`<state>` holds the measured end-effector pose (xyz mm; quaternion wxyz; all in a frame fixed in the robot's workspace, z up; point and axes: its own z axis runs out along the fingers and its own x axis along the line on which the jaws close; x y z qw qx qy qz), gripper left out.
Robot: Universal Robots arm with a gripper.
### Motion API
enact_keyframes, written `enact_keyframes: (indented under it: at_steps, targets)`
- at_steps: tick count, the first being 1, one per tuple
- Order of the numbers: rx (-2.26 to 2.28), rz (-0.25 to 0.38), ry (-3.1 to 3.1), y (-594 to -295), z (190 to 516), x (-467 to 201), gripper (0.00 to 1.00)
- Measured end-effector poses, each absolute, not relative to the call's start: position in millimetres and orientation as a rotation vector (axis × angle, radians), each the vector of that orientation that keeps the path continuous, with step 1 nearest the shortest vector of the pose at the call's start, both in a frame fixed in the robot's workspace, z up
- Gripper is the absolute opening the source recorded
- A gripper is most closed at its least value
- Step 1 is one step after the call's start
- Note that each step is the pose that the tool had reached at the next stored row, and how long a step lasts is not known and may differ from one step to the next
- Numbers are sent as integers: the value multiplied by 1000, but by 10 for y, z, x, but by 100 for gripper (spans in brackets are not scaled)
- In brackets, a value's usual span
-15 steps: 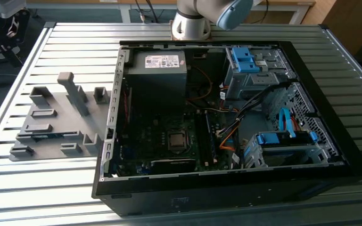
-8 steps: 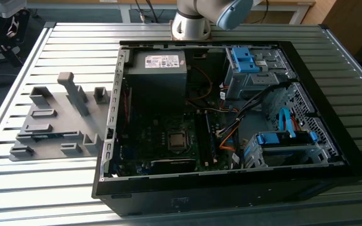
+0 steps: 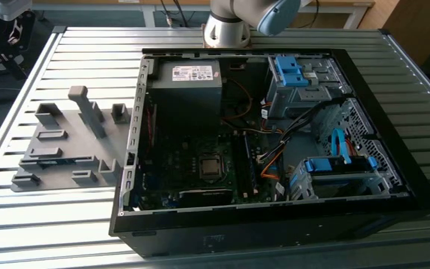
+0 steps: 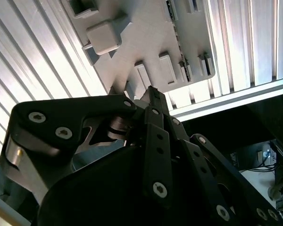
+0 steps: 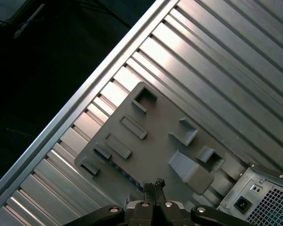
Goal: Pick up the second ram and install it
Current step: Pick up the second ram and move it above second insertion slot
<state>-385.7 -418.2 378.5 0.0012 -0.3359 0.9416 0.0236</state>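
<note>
your gripper (image 5: 155,184) hangs over the holder tray (image 5: 155,122), slatted table (image 5: 217,56) open around; fingers (image 4: 152,101) seemingly pressed together, empty; second ram (image 5: 118,165) lies in tray.

Robotics lab or workshop bench: ribbed aluminium table (image 3: 73,50) carrying an opened desktop PC case (image 3: 275,230), grey holder tray (image 3: 73,157) just beside the case, robot arm base (image 3: 226,31) mounted behind the case, dark equipment (image 3: 2,39) off the table, well apart from the case
</note>
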Motion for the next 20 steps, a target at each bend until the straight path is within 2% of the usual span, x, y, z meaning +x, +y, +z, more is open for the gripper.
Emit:
enact_keyframes:
  at_steps: [20]
  targets:
    - [-1211, 74, 2898, -4189, 3785, -3871, 11]
